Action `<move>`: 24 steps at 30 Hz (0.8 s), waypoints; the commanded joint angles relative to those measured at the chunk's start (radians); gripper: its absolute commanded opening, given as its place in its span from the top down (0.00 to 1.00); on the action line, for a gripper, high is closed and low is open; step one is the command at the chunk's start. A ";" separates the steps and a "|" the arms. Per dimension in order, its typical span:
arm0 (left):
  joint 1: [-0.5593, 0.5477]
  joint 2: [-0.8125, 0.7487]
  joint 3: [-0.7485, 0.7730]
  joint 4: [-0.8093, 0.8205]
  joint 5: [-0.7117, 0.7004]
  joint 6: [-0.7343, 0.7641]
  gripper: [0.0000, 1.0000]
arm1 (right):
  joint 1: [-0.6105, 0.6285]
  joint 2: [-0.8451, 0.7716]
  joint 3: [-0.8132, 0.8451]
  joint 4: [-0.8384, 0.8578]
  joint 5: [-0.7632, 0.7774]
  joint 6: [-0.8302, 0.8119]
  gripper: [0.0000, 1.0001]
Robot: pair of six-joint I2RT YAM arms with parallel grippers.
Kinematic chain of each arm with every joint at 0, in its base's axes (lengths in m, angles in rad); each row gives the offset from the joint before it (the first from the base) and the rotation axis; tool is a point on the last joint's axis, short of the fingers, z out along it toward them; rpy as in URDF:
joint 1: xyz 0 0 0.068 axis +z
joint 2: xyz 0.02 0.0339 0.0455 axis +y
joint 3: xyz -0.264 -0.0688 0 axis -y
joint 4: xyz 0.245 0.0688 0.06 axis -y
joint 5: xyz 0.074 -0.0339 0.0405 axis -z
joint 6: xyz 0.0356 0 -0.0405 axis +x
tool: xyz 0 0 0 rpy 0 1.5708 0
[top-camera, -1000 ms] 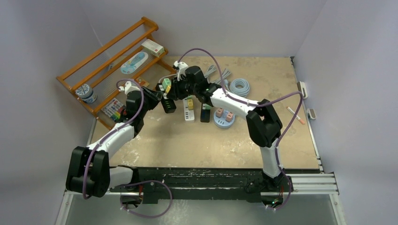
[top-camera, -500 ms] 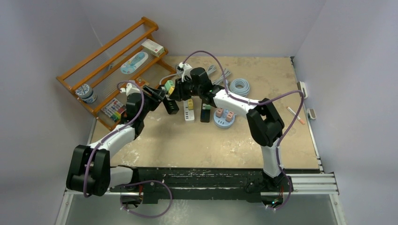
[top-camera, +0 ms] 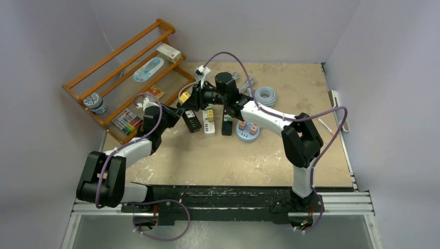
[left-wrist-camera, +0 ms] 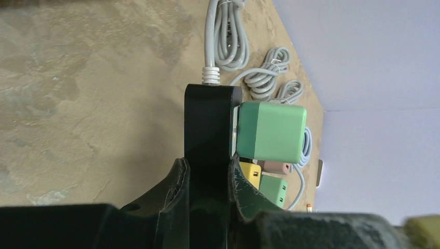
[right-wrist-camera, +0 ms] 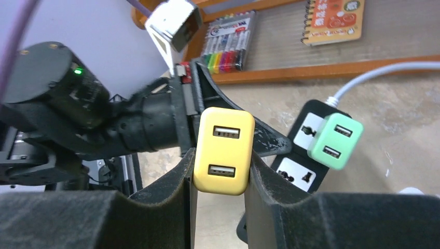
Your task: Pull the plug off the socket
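Above the table's far-left area, my right gripper (right-wrist-camera: 219, 174) is clenched on the yellow plug (right-wrist-camera: 223, 150), held apart from the black socket strip (left-wrist-camera: 207, 119); my left gripper (left-wrist-camera: 207, 174) grasps that strip; the pull looks done; a green plug (left-wrist-camera: 270, 132) sits seated in the strip.

On my bench: wooden rack (top-camera: 115, 54) far left w/ marker set (top-camera: 126, 121) on btm shelf; cable coil (top-camera: 265, 96) far-centre.

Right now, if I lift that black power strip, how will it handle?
Likely stiff: the black power strip is a solid block in the left gripper. Probably lopsided: the green plug juts from one face. Its coiled grey cable may drag.
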 commanded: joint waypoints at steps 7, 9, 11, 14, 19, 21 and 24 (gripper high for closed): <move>0.003 -0.028 0.030 -0.008 -0.110 0.006 1.00 | -0.177 -0.205 -0.181 0.028 0.030 0.022 1.00; 0.003 -0.039 0.029 -0.024 -0.123 0.021 1.00 | -0.316 -0.278 -0.284 0.044 0.015 0.061 1.00; 0.003 -0.046 0.029 -0.043 -0.136 0.037 1.00 | -0.443 -0.337 -0.370 0.027 0.013 0.105 1.00; 0.003 -0.057 0.029 -0.068 -0.150 0.059 1.00 | -0.624 -0.398 -0.490 0.000 -0.034 0.161 1.00; 0.003 -0.068 0.037 -0.111 -0.165 0.093 1.00 | -0.833 -0.424 -0.695 0.050 -0.144 0.254 1.00; 0.003 -0.066 0.047 -0.130 -0.169 0.107 1.00 | -0.876 -0.400 -0.738 0.061 -0.170 0.278 1.00; 0.003 -0.063 0.059 -0.145 -0.169 0.115 1.00 | -0.929 -0.346 -0.778 0.108 -0.213 0.321 1.00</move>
